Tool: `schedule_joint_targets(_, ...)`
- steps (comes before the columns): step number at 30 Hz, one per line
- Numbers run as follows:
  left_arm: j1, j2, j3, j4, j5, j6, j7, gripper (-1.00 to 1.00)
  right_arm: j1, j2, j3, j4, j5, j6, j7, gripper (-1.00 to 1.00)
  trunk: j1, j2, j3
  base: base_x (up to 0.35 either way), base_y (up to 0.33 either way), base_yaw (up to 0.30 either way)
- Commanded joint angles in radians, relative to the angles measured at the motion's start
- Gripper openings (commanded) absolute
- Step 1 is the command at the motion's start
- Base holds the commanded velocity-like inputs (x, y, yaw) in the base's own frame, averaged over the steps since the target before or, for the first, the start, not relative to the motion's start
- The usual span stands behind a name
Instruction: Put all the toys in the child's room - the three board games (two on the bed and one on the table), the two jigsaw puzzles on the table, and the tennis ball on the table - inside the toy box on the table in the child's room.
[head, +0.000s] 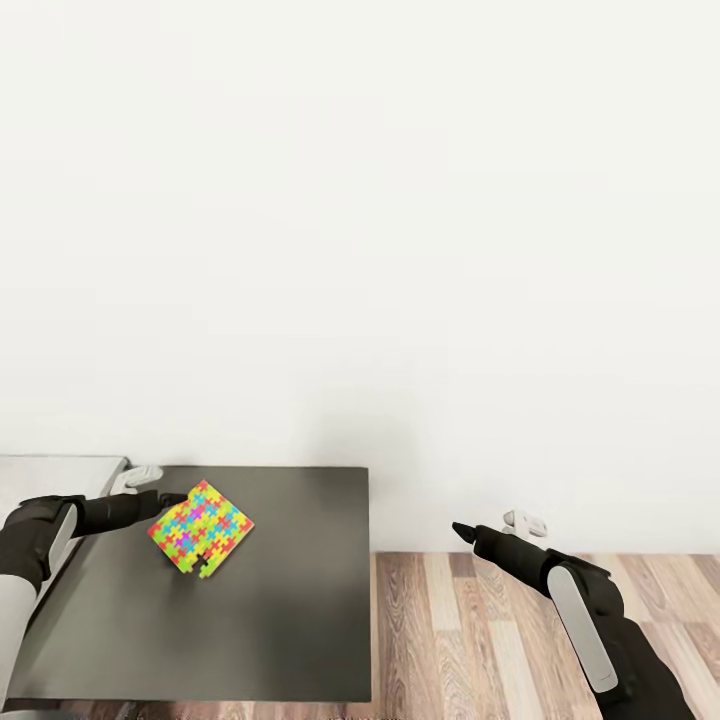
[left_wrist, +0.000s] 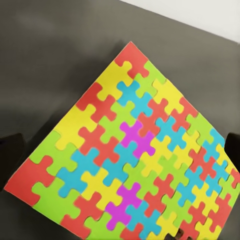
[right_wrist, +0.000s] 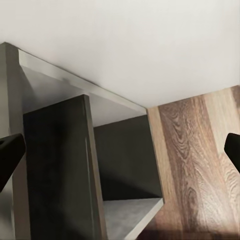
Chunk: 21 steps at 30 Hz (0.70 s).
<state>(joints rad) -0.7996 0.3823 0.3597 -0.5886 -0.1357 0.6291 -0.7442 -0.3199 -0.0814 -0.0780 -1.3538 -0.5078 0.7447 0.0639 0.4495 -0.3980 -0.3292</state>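
Head view is showing one jigsaw puzzle (head: 201, 529) lying on the dark surface (head: 280, 600), its far-left edge sitting at the tip of the left tool (head: 172, 500); the square is casting a shadow beneath itself, but it is lying flat rather than lifted. In the left wrist view the puzzle (left_wrist: 135, 160) is spreading right across between the two dark fingers at the picture's edges, so the left tool is appearing wide open over the thin square, not gripping it. To do this step well, the left tool is still needing to take a firm grip on one edge and the square kept near level while it is being carried, since a thin sheet held by one corner is likely to swing or slip; the toy box is the place to aim for, and I am judging that the arm or base is having to turn toward it first. Outward from there, the right tool (head: 462, 531) is hanging over the wood-plank floor (head: 480, 620), well apart from the puzzle, its fingers spread wide in the right wrist view and holding nothing; a white wall (head: 400, 250) is standing close behind the surface, limiting any forward reach.
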Motion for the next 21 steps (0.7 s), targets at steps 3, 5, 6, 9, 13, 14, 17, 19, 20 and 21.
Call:
schedule_joint_targets(3,-0.002,-0.001,0.007,-0.001,-0.010,0.007,-0.011,1.00,-0.001,0.000,-0.002,-0.001,0.005,0.006,0.007,1.00,0.000,-0.002,-0.007,0.000,0.000,0.000)
schedule_joint_targets(5,-0.004,-0.002,0.007,-0.001,-0.010,0.009,-0.007,1.00,-0.001,0.000,-0.002,-0.001,0.005,0.007,0.007,1.00,0.000,-0.002,-0.010,0.000,0.000,0.000)
schedule_joint_targets(6,-0.005,-0.003,0.007,-0.001,-0.011,0.010,-0.005,1.00,-0.001,0.000,-0.002,-0.001,0.005,0.007,0.007,1.00,0.000,-0.002,-0.012,0.000,0.000,0.000)
schedule_joint_targets(9,-0.009,-0.009,0.008,-0.001,-0.011,0.011,0.018,1.00,-0.001,0.001,0.000,-0.002,0.005,0.006,0.007,1.00,0.000,-0.002,-0.016,0.000,0.000,0.000)
schedule_joint_targets(13,-0.016,-0.015,0.008,-0.001,-0.010,-0.005,0.094,1.00,-0.001,0.001,0.002,-0.007,0.005,0.007,0.007,1.00,0.000,-0.002,-0.023,0.000,0.000,0.000)
schedule_joint_targets(14,-0.017,-0.016,0.008,-0.001,-0.009,-0.015,0.109,1.00,-0.001,0.001,0.002,-0.007,0.005,0.007,0.007,1.00,0.000,-0.002,-0.025,0.000,0.000,0.000)
schedule_joint_targets(17,-0.019,-0.023,0.008,-0.001,-0.008,-0.071,0.172,1.00,-0.001,0.000,0.002,-0.007,0.005,0.007,0.007,1.00,0.000,-0.002,-0.029,0.000,0.000,0.000)
schedule_joint_targets(19,-0.019,-0.025,0.008,-0.001,-0.007,-0.083,0.186,1.00,-0.001,0.001,0.002,-0.006,0.005,0.007,0.007,1.00,0.000,-0.002,-0.033,0.000,0.000,0.000)
schedule_joint_targets(20,-0.019,-0.026,0.008,-0.001,-0.008,-0.089,0.191,1.00,-0.001,0.001,0.003,-0.006,0.005,0.007,0.007,1.00,0.000,-0.002,-0.034,0.000,0.000,0.000)
schedule_joint_targets(21,-0.019,-0.026,0.009,-0.001,-0.007,-0.096,0.198,1.00,-0.001,0.001,0.003,-0.006,0.005,0.007,0.007,1.00,0.000,-0.002,-0.036,0.000,0.000,0.000)
